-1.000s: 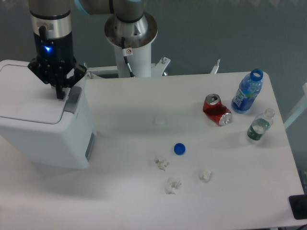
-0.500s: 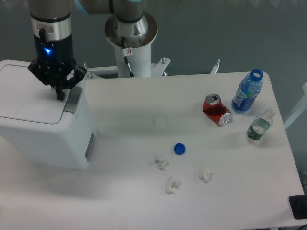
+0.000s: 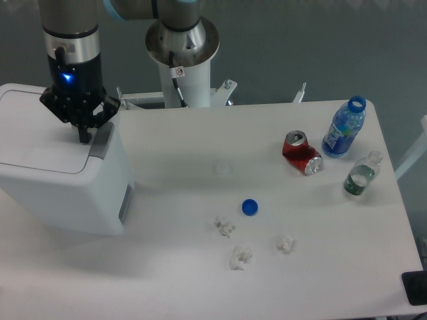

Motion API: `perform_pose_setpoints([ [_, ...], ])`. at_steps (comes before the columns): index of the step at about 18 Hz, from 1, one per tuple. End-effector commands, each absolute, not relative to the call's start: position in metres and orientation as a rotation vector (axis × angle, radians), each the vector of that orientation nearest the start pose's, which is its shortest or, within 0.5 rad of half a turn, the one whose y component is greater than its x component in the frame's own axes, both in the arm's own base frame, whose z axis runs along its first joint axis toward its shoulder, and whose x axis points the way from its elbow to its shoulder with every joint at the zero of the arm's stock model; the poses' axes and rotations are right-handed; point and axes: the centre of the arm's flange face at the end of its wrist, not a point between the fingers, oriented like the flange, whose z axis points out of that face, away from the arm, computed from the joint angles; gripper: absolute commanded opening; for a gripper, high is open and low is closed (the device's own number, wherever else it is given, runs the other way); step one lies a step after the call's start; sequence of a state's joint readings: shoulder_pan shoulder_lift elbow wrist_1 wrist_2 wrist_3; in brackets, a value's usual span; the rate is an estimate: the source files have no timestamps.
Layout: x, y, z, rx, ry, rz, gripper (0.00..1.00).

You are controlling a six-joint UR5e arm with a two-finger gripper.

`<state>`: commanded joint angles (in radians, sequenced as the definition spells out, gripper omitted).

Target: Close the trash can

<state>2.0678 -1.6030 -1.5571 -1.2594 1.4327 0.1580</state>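
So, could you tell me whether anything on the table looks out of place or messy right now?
Yes: a red soda can lies tipped on its side, a loose blue bottle cap sits apart from the capped blue plastic bottle, and three crumpled white paper scraps litter the white table.

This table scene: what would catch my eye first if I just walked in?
Probably the large white boxy plastic trash can at the left, lid down, with the robot's black pincer poised at its top near the grey latch strip. Next, the right side: a dented red soda can lying beside a capped blue plastic bottle, with a loose blue cap mid-table.
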Motion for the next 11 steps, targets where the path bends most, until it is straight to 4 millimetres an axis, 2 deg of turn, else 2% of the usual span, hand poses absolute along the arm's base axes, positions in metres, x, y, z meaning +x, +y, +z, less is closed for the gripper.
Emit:
perform_pose_setpoints([
  [3, -0.119, 0.528, 0.529, -2.76, -0.438, -0.044, 0.06],
  [9, -0.119, 0.521, 0.541, -2.735, -0.441, -0.032, 0.25],
  [11, -0.128, 0.519, 0.542, -2.729, -0.464, -0.027, 0.36],
])
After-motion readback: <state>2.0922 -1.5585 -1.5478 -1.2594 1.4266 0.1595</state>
